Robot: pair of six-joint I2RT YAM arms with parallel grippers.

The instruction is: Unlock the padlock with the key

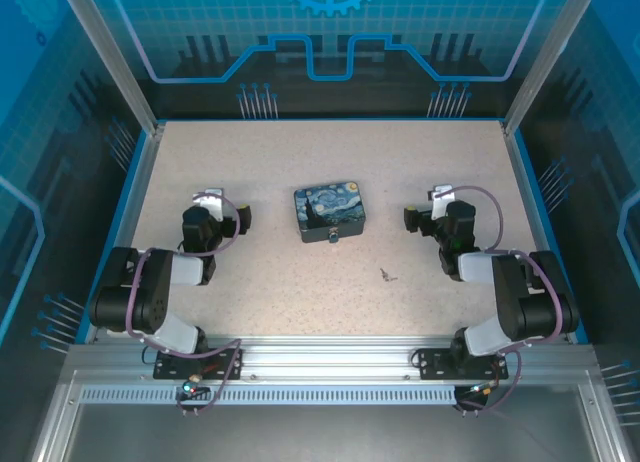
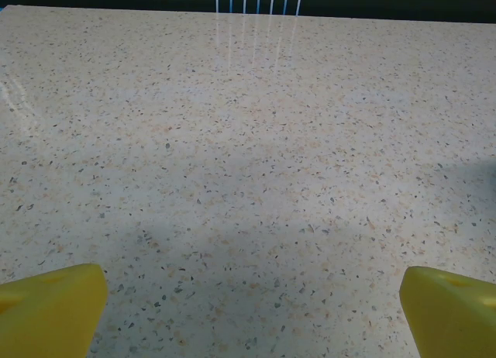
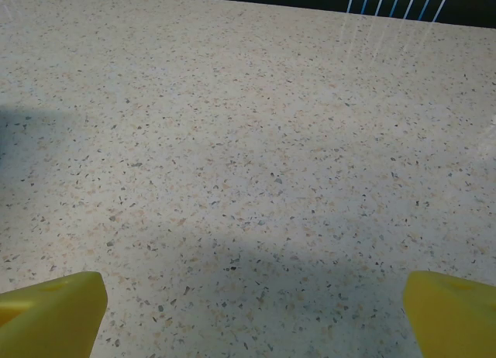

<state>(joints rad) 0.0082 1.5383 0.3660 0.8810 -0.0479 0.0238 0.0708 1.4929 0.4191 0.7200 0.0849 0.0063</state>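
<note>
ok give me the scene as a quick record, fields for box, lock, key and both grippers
box: painted box, mid-table between the two arms
padlock: padlock at the box's near edge; too small to tell if locked
key: key lying on the table, nearer the arms and right of the box, apart from it
left gripper: left gripper open, empty, above bare table
right gripper: right gripper open, empty, above bare table
task state: key not yet picked up
</note>
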